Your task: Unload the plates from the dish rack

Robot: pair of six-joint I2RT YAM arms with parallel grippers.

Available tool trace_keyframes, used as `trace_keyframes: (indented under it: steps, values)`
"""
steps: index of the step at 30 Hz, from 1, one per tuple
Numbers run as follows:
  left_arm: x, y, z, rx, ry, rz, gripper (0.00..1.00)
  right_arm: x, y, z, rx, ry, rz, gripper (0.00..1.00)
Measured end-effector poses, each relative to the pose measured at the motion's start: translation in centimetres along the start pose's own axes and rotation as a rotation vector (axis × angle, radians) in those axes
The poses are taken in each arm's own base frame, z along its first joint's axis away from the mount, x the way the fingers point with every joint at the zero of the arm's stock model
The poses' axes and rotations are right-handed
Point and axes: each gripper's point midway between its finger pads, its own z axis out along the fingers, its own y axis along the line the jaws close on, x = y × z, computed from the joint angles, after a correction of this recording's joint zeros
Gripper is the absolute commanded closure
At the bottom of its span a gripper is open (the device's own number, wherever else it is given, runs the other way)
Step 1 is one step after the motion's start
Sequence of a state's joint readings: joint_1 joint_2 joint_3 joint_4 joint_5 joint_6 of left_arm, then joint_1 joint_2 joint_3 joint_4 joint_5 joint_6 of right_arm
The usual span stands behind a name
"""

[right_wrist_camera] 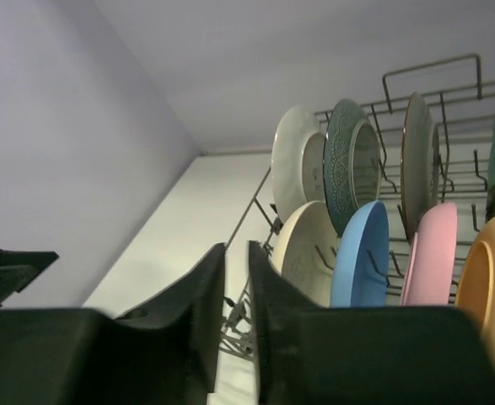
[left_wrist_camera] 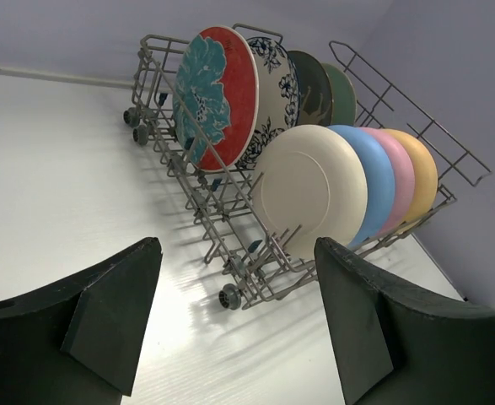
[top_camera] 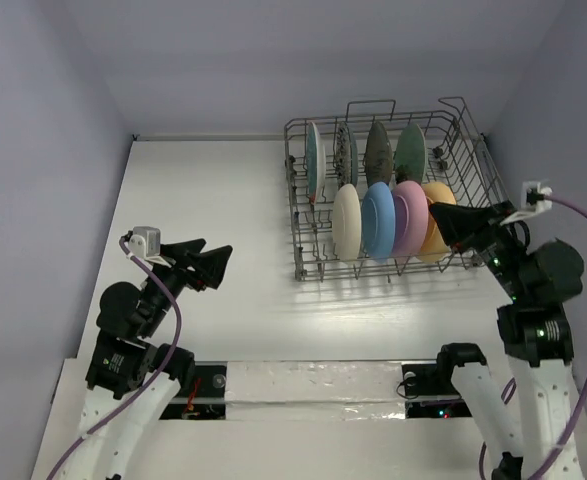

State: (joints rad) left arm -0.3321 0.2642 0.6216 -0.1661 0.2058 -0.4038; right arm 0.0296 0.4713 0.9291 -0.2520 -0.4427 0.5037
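Eight plates point(left_wrist_camera: 310, 186) stand on edge in the dish rack point(top_camera: 393, 272), none lifted out yet. In the far row, left to right, you have the teal-flowered red plate point(top_camera: 314, 160), the blue-white floral plate point(top_camera: 345, 152), the mottled grey-brown plate point(top_camera: 378, 152) and the green plate point(top_camera: 410, 150). In the near row, overlapping one another, are the cream plate point(top_camera: 347, 222), the sky blue plate point(top_camera: 378, 220), the pink plate point(top_camera: 410, 212) and the orange-yellow plate point(top_camera: 435, 235). The rack sits on the far right part of the white table point(top_camera: 213, 190), close to the back wall. Your right gripper point(top_camera: 441, 213) is at the rack's right side, its tip over the upper edge of the orange-yellow plate. You cannot tell from these views whether it touches the plate. Its jaws are almost pressed together, with only a thin slit between them and nothing in it. Your left gripper point(top_camera: 216, 252) hangs above the table well to the left of the rack and points toward it. Its jaws are spread wide around nothing.
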Motion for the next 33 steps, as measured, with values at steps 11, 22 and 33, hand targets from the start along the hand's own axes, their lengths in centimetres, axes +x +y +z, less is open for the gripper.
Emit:
trace_keyframes:
  steps: [11, 22, 33]
  values:
    - [-0.4, -0.2, -0.5, 0.006, -0.022, -0.001, 0.69, 4.6, 6.5, 9.9, -0.129, 0.261, 0.049, 1.00]
    - [-0.5, 1.9, -0.5, -0.114, -0.042, -0.028, 0.90, 8.5, 1.7, 22.9, 0.292, 0.358, -0.215, 0.58]
    - [-0.4, 2.6, -0.6, -0.156, -0.044, -0.049, 0.59, 11.5, -1.2, 29.6, 0.469, 0.439, -0.385, 0.33]
